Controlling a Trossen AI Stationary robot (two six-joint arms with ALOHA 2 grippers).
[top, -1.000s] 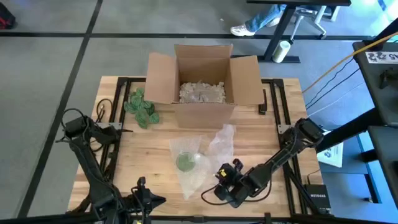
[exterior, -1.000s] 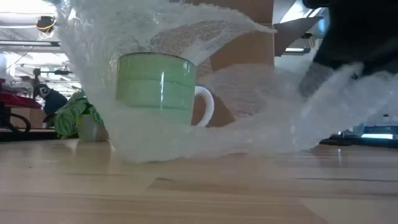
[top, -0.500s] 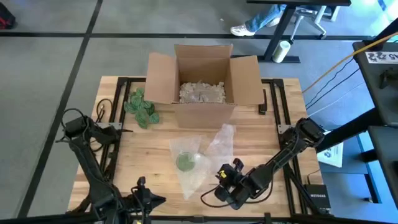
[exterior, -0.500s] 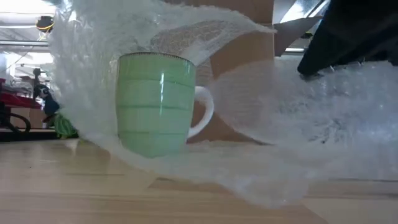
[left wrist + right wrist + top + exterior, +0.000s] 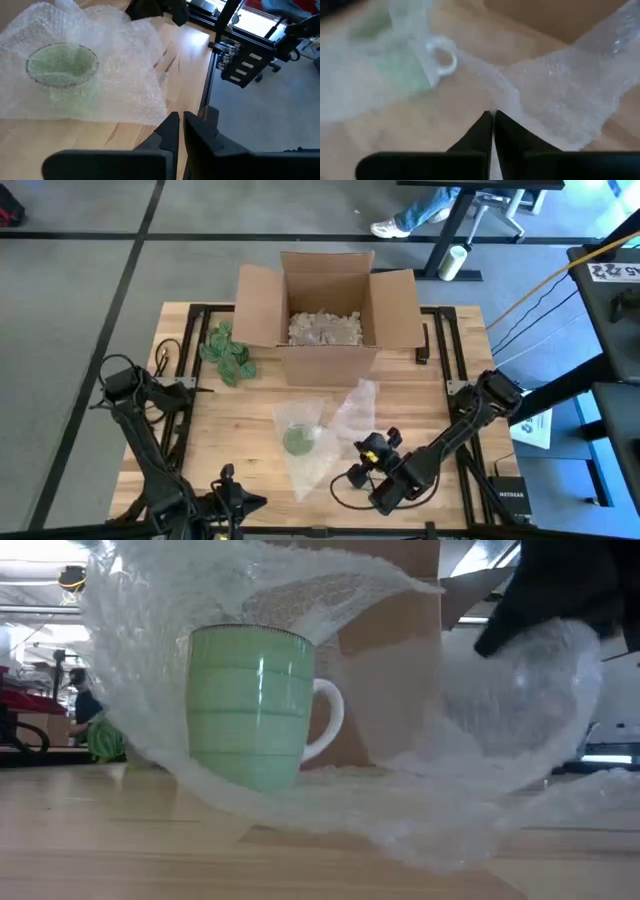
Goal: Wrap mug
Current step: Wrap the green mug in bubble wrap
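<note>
Low view is showing the mug [image 5: 251,705] standing upright left of the middle of the frame, its handle pointing to the right. The wrap [image 5: 420,770] is lying under the mug and rising behind it, and one part is lifted at the right of the frame, where a dark arm is hanging at the upper right edge.

In the high view, the left gripper [image 5: 245,498] is waiting at the bottom edge, left of the middle; its fingers are almost touching, holding nothing. The right gripper [image 5: 362,465] is lying low at the bottom middle, just right of the mug [image 5: 298,440], at the edge of the wrap [image 5: 335,430]. In the right wrist view its fingers [image 5: 482,132] are pressed together with the wrap edge [image 5: 570,100] reaching their tips, so it seems to be pinching the wrap.

Farther up the frame, a box [image 5: 325,315] is standing open at the upper middle of the table [image 5: 440,395]. Green leaves [image 5: 226,352] are lying just left of the box.
</note>
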